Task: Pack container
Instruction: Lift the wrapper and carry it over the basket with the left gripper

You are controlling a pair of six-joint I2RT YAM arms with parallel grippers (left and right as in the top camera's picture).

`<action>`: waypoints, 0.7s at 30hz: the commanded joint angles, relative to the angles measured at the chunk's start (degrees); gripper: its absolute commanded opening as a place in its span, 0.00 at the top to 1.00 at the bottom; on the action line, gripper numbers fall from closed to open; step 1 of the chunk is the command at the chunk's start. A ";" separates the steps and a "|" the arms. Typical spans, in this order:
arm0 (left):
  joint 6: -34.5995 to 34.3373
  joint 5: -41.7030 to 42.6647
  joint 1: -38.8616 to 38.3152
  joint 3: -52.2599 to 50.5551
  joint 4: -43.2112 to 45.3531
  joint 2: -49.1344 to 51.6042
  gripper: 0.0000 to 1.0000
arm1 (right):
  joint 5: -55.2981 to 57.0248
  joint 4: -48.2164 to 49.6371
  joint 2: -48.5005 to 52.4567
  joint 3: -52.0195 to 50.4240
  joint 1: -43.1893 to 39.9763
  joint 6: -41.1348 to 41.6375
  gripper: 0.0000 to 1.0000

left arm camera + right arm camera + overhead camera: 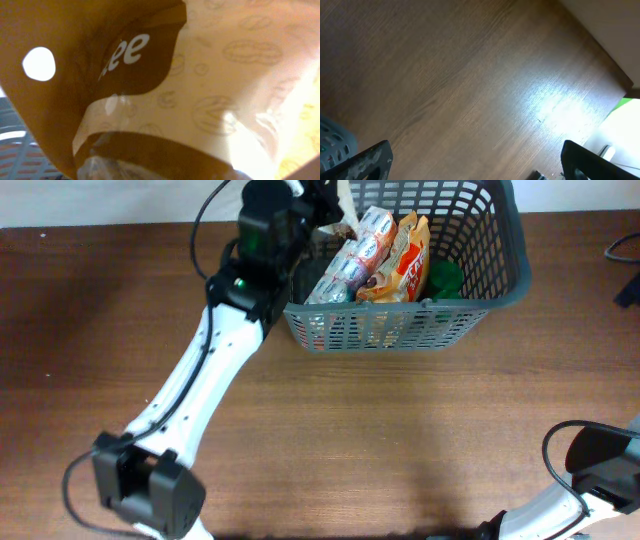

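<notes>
The dark grey lattice basket (500,295) stands at the back of the wooden table. It holds silver-white packets (352,262), an orange snack bag (405,260) and a green item (446,278). My left gripper (325,205) is over the basket's back left corner. A brown and cream peanut bag (210,90) fills the left wrist view and hides the fingers; it shows under the gripper from overhead (346,226). A bit of basket wall shows past it (15,150). My right gripper (475,157) is open and empty above bare table.
Part of the right arm sits at the front right corner, with a black cable beside it. A joint of the left arm is at the front left. A basket corner (332,145) shows in the right wrist view. Cables lie at the far right edge (625,260).
</notes>
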 commanded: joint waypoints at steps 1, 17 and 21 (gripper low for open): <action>0.66 0.48 -1.53 6.01 -2.95 3.98 0.98 | 0.92 0.00 -0.02 -0.20 -0.22 0.72 0.01; 1.60 0.68 -1.77 7.43 -11.82 10.91 0.98 | 0.92 0.02 -0.02 -0.20 -0.22 0.72 0.01; 1.60 0.68 -1.77 7.43 -12.11 10.99 0.95 | 0.92 0.02 -0.02 -0.20 -0.22 0.72 0.01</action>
